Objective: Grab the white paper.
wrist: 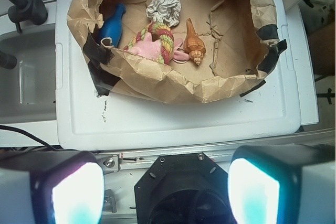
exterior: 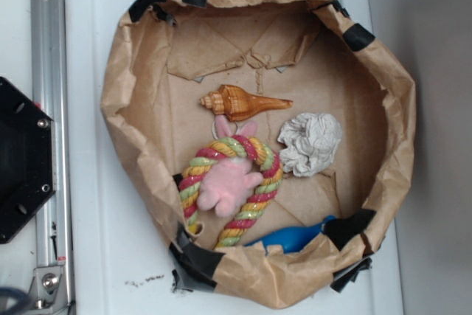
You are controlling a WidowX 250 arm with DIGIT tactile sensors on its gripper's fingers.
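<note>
a white lid (exterior: 110, 241) (wrist: 173, 119) carries everything; it sits on a pale surface, with a metal rail (exterior: 48, 108) along one side in the exterior view and a black mount (exterior: 22, 160) (wrist: 181, 190) beside that rail.

on the lid stands a wide brown paper bag (exterior: 383, 108) (wrist: 173, 85), its walls rolled down into a rough ring and patched with black tape (exterior: 195, 260) (wrist: 268, 32) at several spots on the rim.

inside the bag, a striped rope loop (exterior: 258, 197) (wrist: 165, 38) in red, yellow and green lies on the floor, and a pink plush toy (exterior: 228, 186) (wrist: 144, 48) rests partly under it.

the white paper (exterior: 310, 142) (wrist: 164, 6), a crumpled wad, sits on the bag floor just beside the rope, near the bag wall, and apart from the orange shell (exterior: 247, 101) (wrist: 193, 43), which lies on the other side of the plush's ears.

a blue object (exterior: 291, 237) (wrist: 113, 24) leans at the bag's edge, partly hidden by the folded rim in the exterior view.

the gripper (wrist: 167, 187) appears only in the wrist view, at the bottom of the frame, well back from the bag and over the rail side of the lid. its two fingers (wrist: 79, 192) stand wide apart with nothing between them, so the jaws are released. it touches none of the objects.
</note>
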